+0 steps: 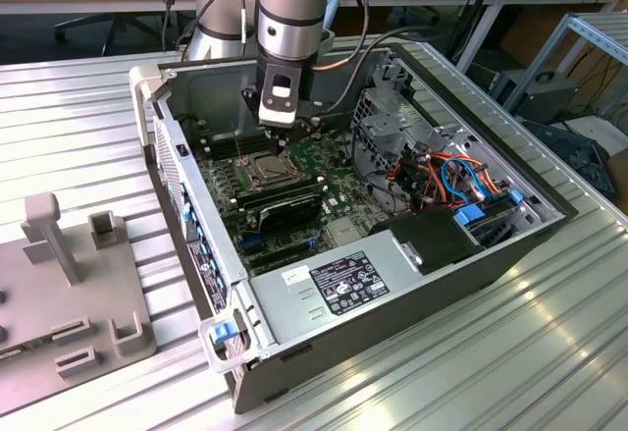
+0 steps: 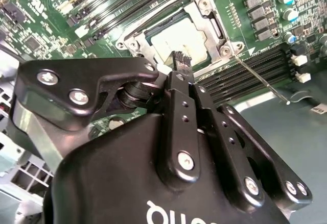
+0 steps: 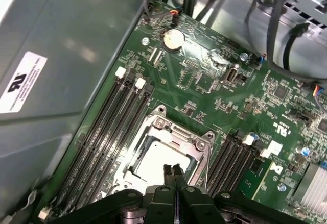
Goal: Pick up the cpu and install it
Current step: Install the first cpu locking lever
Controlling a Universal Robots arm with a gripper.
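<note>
Ribbed metal tabletop (image 1: 471, 372) fills the front of the exterior view, with an open computer case (image 1: 392, 294) lying on it and a grey plastic stand (image 1: 69, 274) off to that view's left. Over the case the arm (image 1: 291, 9) points down, and its gripper (image 1: 278, 134) is just above the green board (image 1: 343, 190).

In the second wrist view the gripper (image 2: 180, 58) has its fingers pressed together with nothing between them, right over the cpu (image 2: 168, 43), which sits in its socket. A thin lever (image 2: 258, 78) sticks out beside it.

In the first wrist view the closed gripper (image 3: 173, 172) hangs over that cpu (image 3: 150, 163), with memory slots (image 3: 104, 129) on either side.
</note>
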